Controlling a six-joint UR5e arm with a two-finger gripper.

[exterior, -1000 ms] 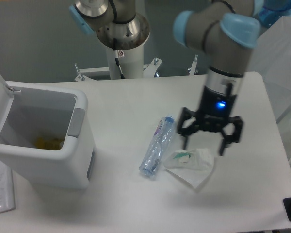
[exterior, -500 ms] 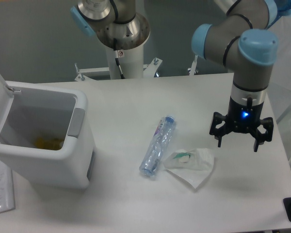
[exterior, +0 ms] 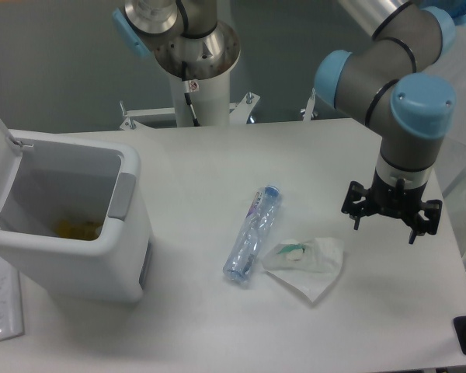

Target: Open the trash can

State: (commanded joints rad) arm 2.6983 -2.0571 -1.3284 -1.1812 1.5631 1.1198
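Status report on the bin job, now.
Gripper open, empty, hovering at the table's right side. Trash can lid up, yellow scraps inside. Plastic bottle and crumpled wrapper lie mid-table, clear of the can.

To your left the bin [exterior: 78, 233] stands on the table [exterior: 217, 326]. Right of it lies a bottle [exterior: 252, 233], a wrapper [exterior: 307, 260] just beside. Gripper [exterior: 384, 227] hangs farther right.

No legible text — bottle label [exterior: 258, 208] blurred, unreadable.
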